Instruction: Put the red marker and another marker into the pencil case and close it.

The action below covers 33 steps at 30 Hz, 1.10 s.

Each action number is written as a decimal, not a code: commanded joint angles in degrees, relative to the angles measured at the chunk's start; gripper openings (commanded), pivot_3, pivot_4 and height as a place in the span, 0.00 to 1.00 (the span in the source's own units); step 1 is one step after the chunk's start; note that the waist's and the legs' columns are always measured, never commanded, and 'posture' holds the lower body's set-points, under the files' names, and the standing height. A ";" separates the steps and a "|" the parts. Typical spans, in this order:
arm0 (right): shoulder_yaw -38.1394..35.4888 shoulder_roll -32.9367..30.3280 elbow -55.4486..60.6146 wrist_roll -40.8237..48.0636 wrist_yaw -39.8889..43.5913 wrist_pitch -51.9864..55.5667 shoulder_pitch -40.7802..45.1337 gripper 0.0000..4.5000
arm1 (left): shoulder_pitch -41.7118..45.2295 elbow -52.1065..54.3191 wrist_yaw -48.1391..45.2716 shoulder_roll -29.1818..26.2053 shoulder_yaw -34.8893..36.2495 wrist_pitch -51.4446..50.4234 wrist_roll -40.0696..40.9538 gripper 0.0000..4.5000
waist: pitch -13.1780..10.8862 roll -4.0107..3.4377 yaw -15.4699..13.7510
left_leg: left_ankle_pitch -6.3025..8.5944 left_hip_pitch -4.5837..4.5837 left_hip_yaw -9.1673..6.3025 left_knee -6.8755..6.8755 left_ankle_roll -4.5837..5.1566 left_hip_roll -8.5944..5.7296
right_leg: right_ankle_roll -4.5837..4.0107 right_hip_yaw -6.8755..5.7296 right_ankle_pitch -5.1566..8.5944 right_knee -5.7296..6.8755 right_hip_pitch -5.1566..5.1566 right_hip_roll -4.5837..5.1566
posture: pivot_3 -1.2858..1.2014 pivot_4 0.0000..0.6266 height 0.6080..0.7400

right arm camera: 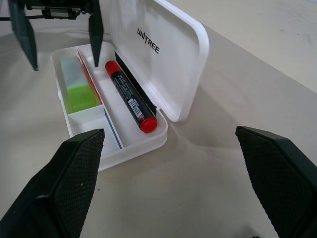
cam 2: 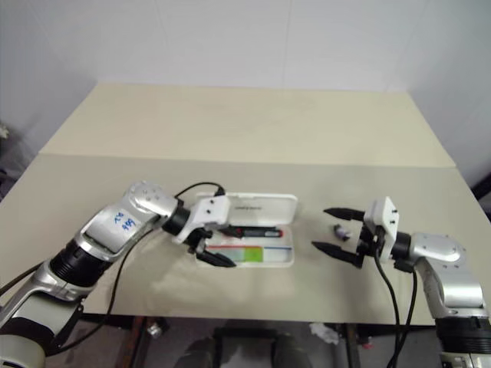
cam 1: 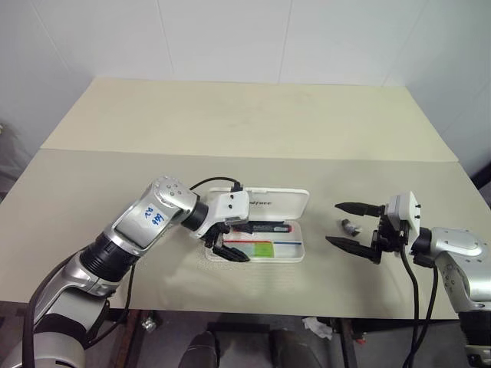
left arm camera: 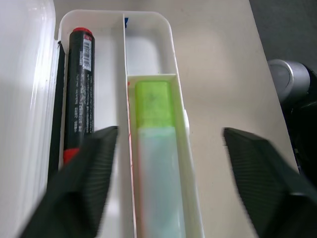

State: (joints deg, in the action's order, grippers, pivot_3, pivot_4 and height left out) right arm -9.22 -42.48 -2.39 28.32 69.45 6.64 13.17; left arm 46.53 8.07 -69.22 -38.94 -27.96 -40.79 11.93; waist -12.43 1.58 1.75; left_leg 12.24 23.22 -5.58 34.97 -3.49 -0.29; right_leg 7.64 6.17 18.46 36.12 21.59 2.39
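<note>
The white pencil case [cam 1: 280, 204] lies open at the table's middle front, its lid raised at the back. The red marker [cam 1: 268, 228] rests in the rear compartment, red cap to the left. The green highlighter [left arm camera: 156, 163] sits in the front compartment with its lime cap [left arm camera: 152, 101] toward the case's middle. My left gripper [cam 1: 244, 243] hovers open over the case's left end, its fingers straddling the highlighter without touching it. To the right of the case, my right gripper [cam 1: 333, 223] stands open and empty, pointing toward it.
A small grey-black piece [cam 1: 350, 227] lies on the beige table [cam 1: 230, 130] between the right gripper's fingers. A black cable [cam 1: 215, 182] loops over the left wrist. The table's front edge runs close below both grippers.
</note>
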 commanded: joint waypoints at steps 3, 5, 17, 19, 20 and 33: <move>-1.49 -0.64 0.85 0.30 -0.44 -0.15 0.79 1.00 | 0.91 1.58 0.00 0.15 1.83 -1.48 0.52 0.98 | 0.00 0.00 -0.03 | 0.00 0.00 0.00 0.02 0.00 0.00 | 0.00 0.00 0.00 0.01 0.00 0.01 | 0.52 0.24 1.00; -1.51 -0.78 0.57 -0.11 -0.80 -0.15 0.79 1.00 | 0.53 2.68 0.71 0.34 2.74 -2.05 1.07 0.98 | 0.00 0.00 -0.05 | 0.00 0.01 0.00 0.02 0.00 -0.01 | 0.00 0.00 0.00 0.00 0.00 0.01 | 0.52 0.24 1.00; -0.52 -0.44 -4.27 -7.34 -7.96 -0.11 -0.57 1.00 | -10.71 12.06 3.86 2.40 18.23 3.92 11.16 0.98 | 0.01 -0.01 0.03 | 0.00 -0.02 0.00 0.02 0.00 0.02 | -0.01 0.01 0.00 0.02 0.00 0.03 | 0.52 0.24 1.00; -0.50 -0.75 -4.83 -8.06 -9.04 1.15 -0.84 1.00 | -14.00 13.42 2.85 1.58 21.15 6.97 12.83 0.98 | 0.01 -0.01 -0.04 | 0.00 -0.03 0.01 0.02 0.00 0.02 | -0.02 0.01 0.01 0.03 0.00 0.03 | 0.52 0.24 1.00; -0.58 -0.80 -5.07 -8.18 -9.33 1.56 -0.80 1.00 | -15.27 13.76 2.54 1.20 22.29 8.29 13.35 0.98 | 0.01 -0.02 -0.02 | 0.00 -0.03 0.00 0.02 0.00 0.01 | -0.02 0.00 0.01 0.04 0.00 0.03 | 0.52 0.24 1.00; 1.63 -0.31 -13.83 -13.31 -13.79 6.12 2.75 1.00 | -28.94 8.99 -7.66 -9.25 35.38 19.59 18.64 0.98 | 0.04 -0.05 0.31 | 0.00 -0.06 0.08 0.03 0.00 0.03 | -0.18 0.06 0.04 -0.02 -0.03 0.04 | 0.52 0.24 1.00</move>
State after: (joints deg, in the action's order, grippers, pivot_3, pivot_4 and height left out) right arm -7.27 -42.53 -14.62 16.49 57.69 12.10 15.68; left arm 18.33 17.88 -75.32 -47.05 4.41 -23.07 29.08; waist -12.40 1.53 2.06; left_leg 12.24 23.13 -5.48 35.00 -3.49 -0.24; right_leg 7.35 6.24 18.54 36.09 21.55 2.41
